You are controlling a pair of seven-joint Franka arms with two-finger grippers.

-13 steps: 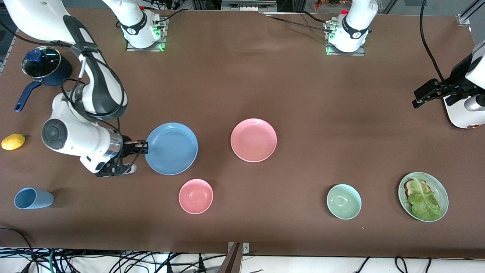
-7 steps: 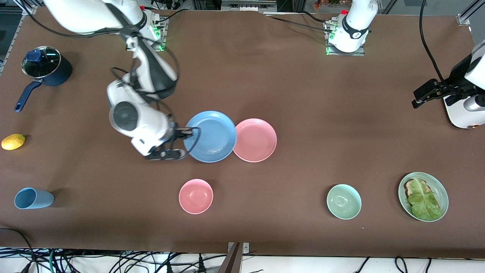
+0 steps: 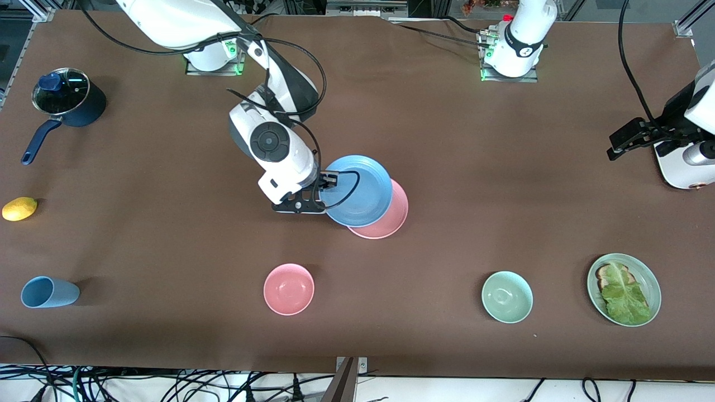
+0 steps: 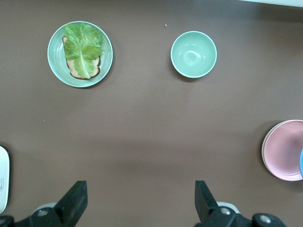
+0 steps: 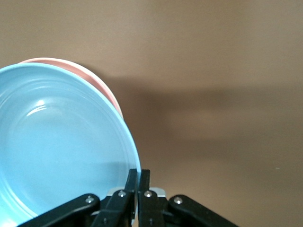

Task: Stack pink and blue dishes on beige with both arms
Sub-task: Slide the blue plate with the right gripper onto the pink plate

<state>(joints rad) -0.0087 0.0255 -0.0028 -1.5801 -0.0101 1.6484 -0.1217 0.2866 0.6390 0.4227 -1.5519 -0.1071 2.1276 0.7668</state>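
Note:
My right gripper [image 3: 329, 181] is shut on the rim of the blue plate [image 3: 357, 190] and holds it in the air. The plate overlaps most of the pink plate [image 3: 385, 222], which lies on the table in the middle. The right wrist view shows the fingers [image 5: 138, 177] pinching the blue plate [image 5: 61, 146] at its edge, with the pink plate [image 5: 102, 85] peeking out beneath. My left gripper [image 4: 139, 201] waits open and high at the left arm's end of the table [image 3: 625, 138], holding nothing. The pink plate [image 4: 284, 150] shows at the edge of its view. No beige plate is in view.
A pink bowl [image 3: 289, 288] and a green bowl [image 3: 506, 296] sit nearer the front camera. A green plate [image 3: 653, 282] carries toast and lettuce. At the right arm's end are a blue cup [image 3: 47, 292], a lemon [image 3: 19, 208] and a lidded pot [image 3: 67, 97].
My right gripper has carried the blue plate from the right arm's end of the table toward the middle, until it overlaps the pink plate. The left arm has not moved.

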